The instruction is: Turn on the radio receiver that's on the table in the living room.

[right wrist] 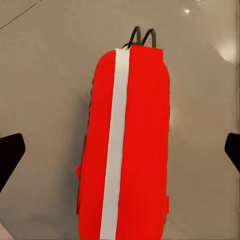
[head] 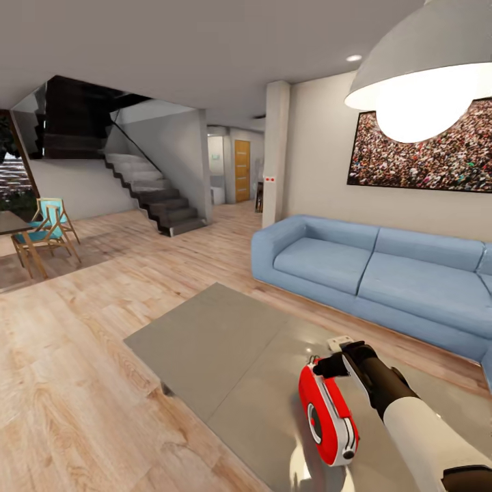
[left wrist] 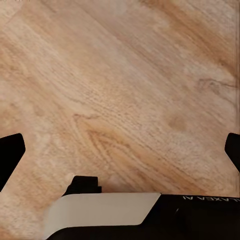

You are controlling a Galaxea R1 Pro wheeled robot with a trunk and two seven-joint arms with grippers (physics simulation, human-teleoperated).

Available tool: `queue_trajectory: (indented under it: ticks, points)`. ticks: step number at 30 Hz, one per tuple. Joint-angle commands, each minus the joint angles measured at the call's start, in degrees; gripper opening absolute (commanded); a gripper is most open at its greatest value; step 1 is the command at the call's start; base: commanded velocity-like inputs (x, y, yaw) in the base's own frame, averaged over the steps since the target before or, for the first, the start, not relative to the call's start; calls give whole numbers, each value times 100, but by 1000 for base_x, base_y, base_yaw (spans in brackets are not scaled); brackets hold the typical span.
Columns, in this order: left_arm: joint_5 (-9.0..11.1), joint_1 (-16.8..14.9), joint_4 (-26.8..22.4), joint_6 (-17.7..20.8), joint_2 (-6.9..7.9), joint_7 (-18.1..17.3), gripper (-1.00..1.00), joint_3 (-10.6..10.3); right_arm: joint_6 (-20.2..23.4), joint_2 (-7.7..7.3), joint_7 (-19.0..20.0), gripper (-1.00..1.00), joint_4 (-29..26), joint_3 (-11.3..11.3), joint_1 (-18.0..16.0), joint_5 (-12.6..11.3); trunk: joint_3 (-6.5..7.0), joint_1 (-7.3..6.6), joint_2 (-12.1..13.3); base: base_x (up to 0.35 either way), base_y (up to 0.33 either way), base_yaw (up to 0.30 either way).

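Observation:
The red radio receiver [head: 326,413] with its white-grey trim and round dial stands on the low grey table [head: 212,342] in the living room, at the table's near right part. My right gripper [head: 335,361] hovers just over the radio's top end, open. In the right wrist view the radio [right wrist: 127,145] lies lengthwise between the widely spread fingertips [right wrist: 11,155], with its thin handle at the far end and the table top [right wrist: 45,75] around it. My left gripper [left wrist: 120,150] is open over bare plank floor [left wrist: 125,90].
A long blue sofa [head: 369,266] runs behind the table on the right, below the crowd picture [head: 424,150]. A white pendant lamp [head: 424,75] hangs close overhead. A small white piece shows on my right gripper. Stairs [head: 154,191] and a wooden chair [head: 44,232] stand far left.

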Motion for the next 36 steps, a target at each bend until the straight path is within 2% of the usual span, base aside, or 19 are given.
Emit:
queue_trajectory:
  ticks: [1,9,36]
  points:
    - [0,0,-1,0,0,2,100,0,0,0,0,100,0,0,0,-1,0,0,0,121,-223,0]
    - [0,0,-1,0,8,3,100,-1,-2,-1,5,100,16,-1,0,-7,0,0,0,43,-79,0]
    - [2,0,-4,0,-6,-5,100,-20,-158,0,21,100,486,-33,0,-38,0,0,0,1,-2,0]
